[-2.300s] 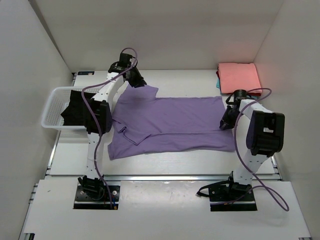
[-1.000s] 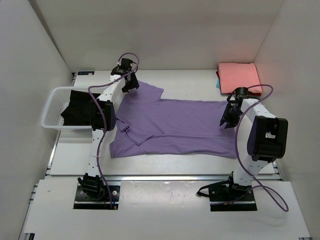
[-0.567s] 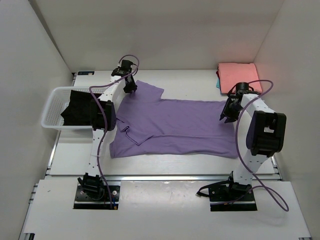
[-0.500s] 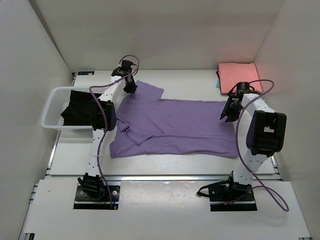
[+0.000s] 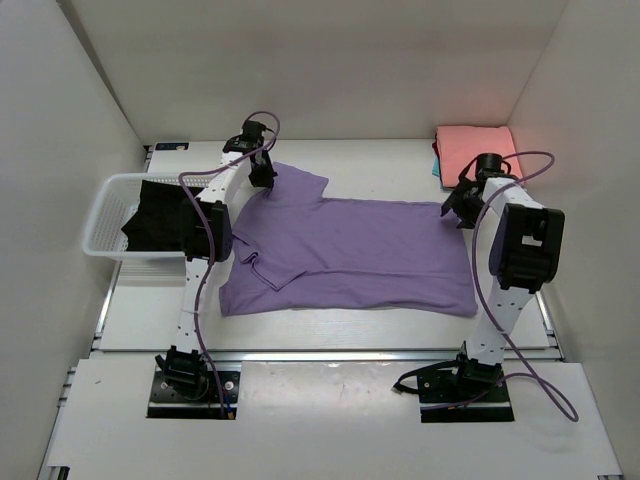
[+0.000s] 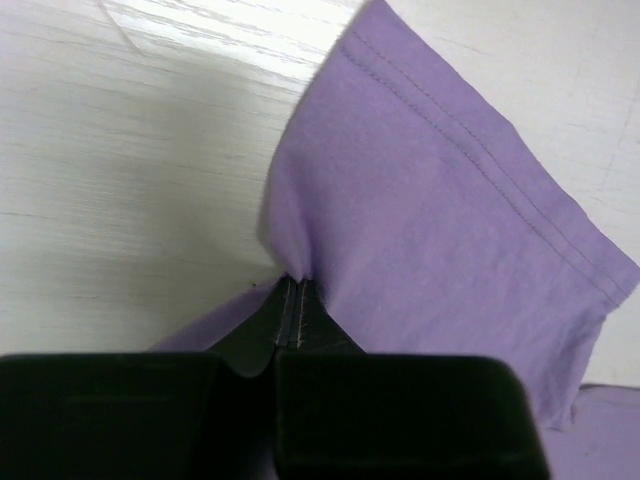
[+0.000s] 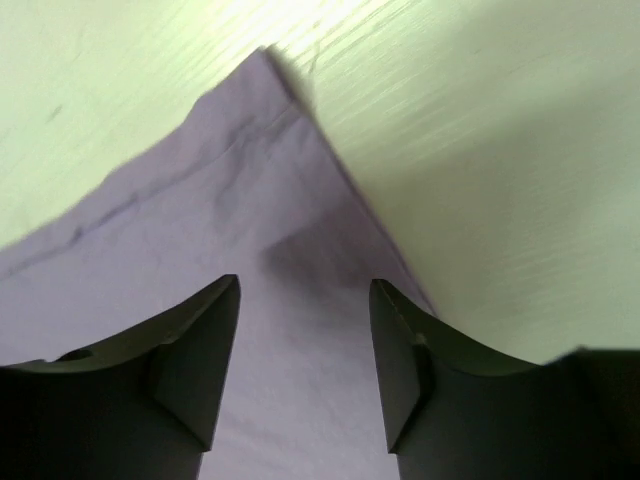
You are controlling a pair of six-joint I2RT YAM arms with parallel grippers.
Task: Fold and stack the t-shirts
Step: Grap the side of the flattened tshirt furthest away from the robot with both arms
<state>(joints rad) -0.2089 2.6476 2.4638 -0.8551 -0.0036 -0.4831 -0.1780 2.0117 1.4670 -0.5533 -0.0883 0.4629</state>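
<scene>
A lilac-purple t-shirt (image 5: 350, 250) lies spread flat across the table's middle, its near-left sleeve folded inward. My left gripper (image 5: 266, 180) is at the shirt's far-left sleeve. In the left wrist view this gripper (image 6: 296, 281) is shut on a pinched-up fold of the sleeve cloth (image 6: 440, 210). My right gripper (image 5: 456, 207) hovers over the shirt's far-right corner. Its jaws (image 7: 305, 290) stand open with the purple corner (image 7: 270, 180) lying flat between and beyond them.
A folded salmon-pink t-shirt (image 5: 478, 152) rests at the far right on a teal one (image 5: 437, 166). A white lattice basket (image 5: 105, 215) at the left holds a black t-shirt (image 5: 160, 215). White walls close in the left, right and back.
The left gripper has closed on the sleeve edge. The right gripper has moved farther back to the shirt's far-right corner and opened wider.
</scene>
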